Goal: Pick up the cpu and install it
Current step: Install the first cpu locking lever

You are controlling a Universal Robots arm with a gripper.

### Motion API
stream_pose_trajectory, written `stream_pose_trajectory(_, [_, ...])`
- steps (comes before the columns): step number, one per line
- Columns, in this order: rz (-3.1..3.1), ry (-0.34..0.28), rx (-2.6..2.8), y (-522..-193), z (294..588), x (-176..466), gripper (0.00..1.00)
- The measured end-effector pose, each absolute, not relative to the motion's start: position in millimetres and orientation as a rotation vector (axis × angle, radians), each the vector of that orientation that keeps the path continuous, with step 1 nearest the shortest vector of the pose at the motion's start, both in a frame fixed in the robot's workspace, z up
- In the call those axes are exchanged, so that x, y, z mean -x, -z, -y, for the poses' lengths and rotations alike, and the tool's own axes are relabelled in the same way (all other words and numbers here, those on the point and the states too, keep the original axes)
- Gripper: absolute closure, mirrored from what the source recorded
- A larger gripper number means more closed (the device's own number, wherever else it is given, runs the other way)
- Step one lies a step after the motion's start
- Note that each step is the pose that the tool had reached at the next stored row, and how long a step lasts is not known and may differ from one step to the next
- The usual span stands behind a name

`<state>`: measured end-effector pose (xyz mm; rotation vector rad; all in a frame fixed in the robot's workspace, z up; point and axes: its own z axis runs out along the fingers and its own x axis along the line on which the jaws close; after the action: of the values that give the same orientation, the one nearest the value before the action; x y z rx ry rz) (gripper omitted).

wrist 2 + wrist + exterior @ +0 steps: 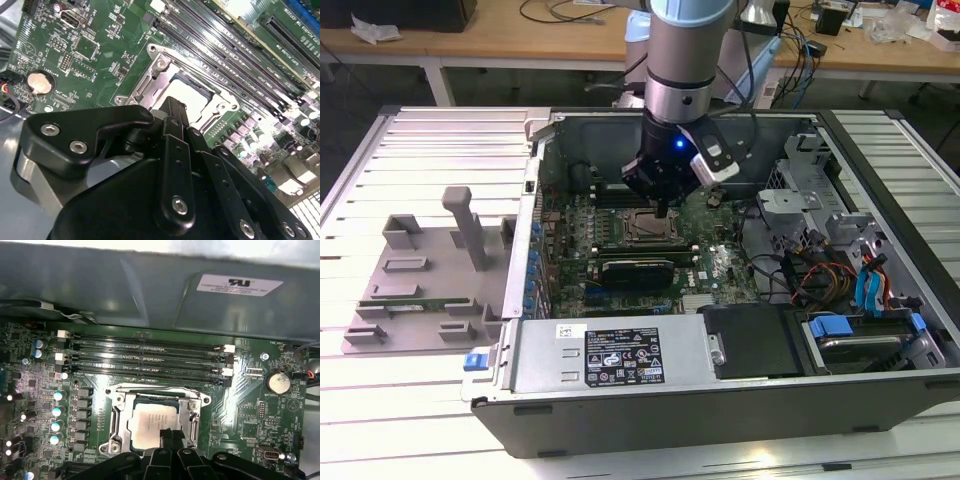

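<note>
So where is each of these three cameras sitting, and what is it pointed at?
Exterior view: off the arm, above the open computer case, looking down on it; the grey arm and black claw show over the motherboard.
First wrist view: on the arm, facing the small square silver-grey cpu lying in the metal socket frame; the claw's tip shows.
Second wrist view: on the arm, looking past the claw's black linkage at the socket.
Both wrist views share cpu, socket and memory slots.
</note>
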<state>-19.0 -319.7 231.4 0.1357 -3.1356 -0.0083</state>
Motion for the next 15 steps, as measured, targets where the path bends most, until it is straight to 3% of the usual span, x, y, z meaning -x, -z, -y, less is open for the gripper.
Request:
stream_pose_trajectory(4, [3.135,0.005,-0.136,-248.3,319.7,19.0,0.89])
stream_pose_trajectory(15, [3.135,0.003,-0.136,-257.0,319.7,19.0,0.89])
